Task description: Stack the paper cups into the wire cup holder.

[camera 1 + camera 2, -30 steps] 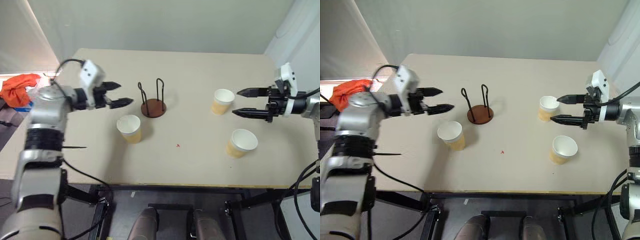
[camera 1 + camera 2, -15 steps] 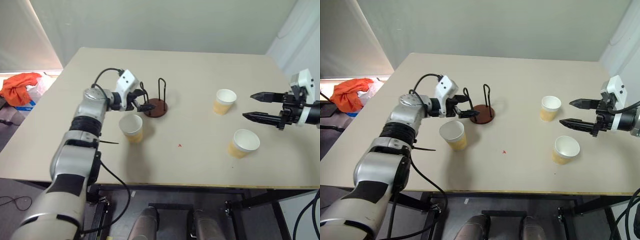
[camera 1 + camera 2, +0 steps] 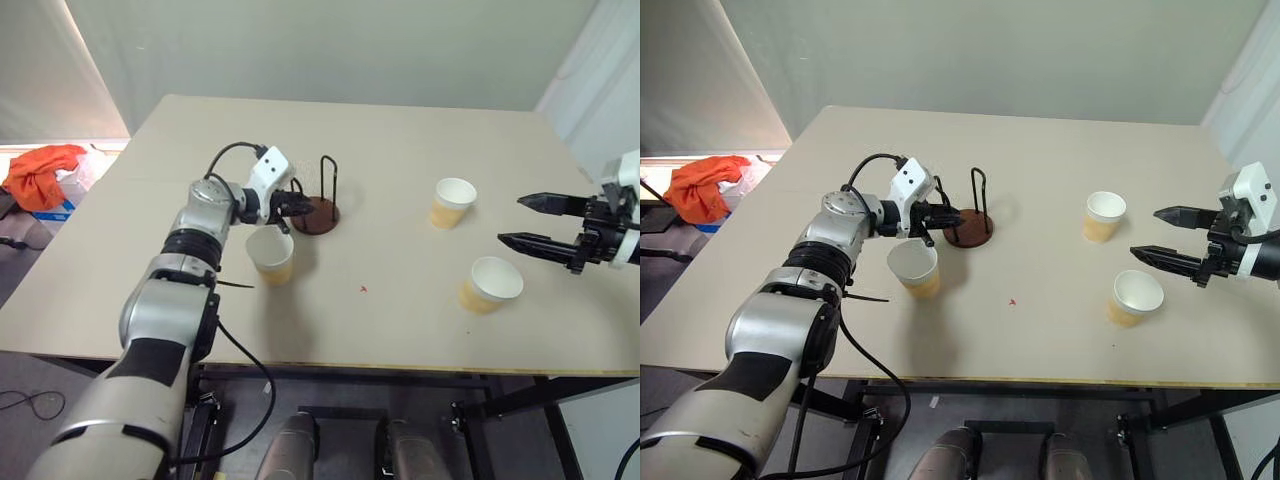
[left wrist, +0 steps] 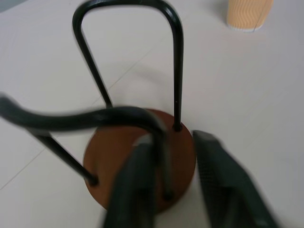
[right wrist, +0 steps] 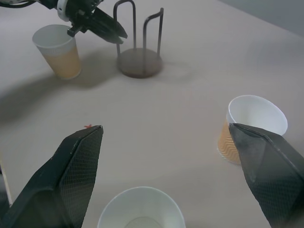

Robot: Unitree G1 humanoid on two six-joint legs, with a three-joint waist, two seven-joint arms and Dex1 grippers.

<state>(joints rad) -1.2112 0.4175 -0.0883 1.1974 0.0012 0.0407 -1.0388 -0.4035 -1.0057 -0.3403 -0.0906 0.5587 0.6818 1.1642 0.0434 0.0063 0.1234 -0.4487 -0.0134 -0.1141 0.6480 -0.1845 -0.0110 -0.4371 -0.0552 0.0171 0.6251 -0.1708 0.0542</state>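
Paper cups (image 3: 914, 270) stand upright on the tabletop (image 3: 1040, 170): one just at 6 o'clock of my left gripper (image 3: 943, 217), two near my right gripper (image 3: 1155, 234). My left jaws pinch a wire loop of the wire cup holder (image 3: 970, 226); my right jaws are spread wide, empty.

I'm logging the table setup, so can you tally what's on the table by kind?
Paper cups: 3
Wire cup holder: 1
Total: 4
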